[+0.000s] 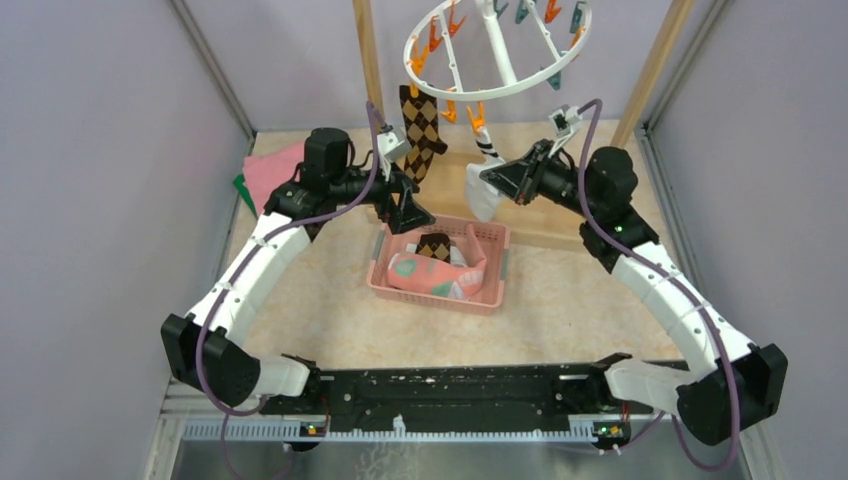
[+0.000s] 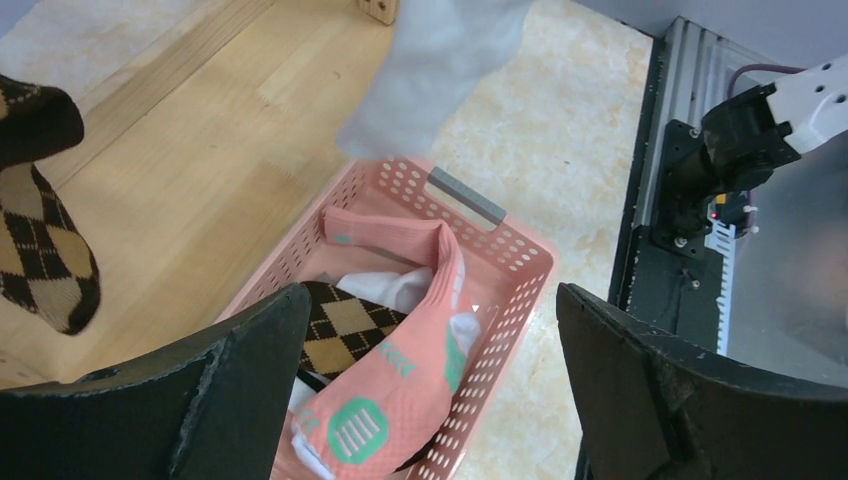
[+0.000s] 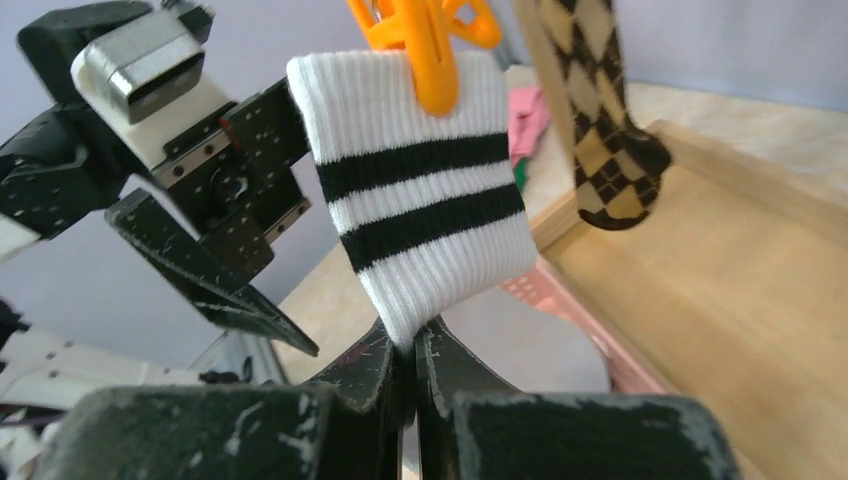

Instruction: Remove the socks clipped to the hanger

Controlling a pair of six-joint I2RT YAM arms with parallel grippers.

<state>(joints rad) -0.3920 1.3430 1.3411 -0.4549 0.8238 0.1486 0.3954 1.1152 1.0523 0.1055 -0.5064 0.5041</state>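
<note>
The white ring hanger hangs at the back with orange and teal clips. A brown argyle sock and a white sock with black stripes hang from orange clips. My right gripper is shut on the white striped sock just below its cuff; an orange clip still grips the cuff top. My left gripper is open and empty above the pink basket. In the left wrist view the basket holds a pink sock with teal patches and an argyle sock.
Wooden posts stand at either side of the hanger on a wooden base. A folded pink cloth and a green one lie at the back left. Grey walls close in both sides.
</note>
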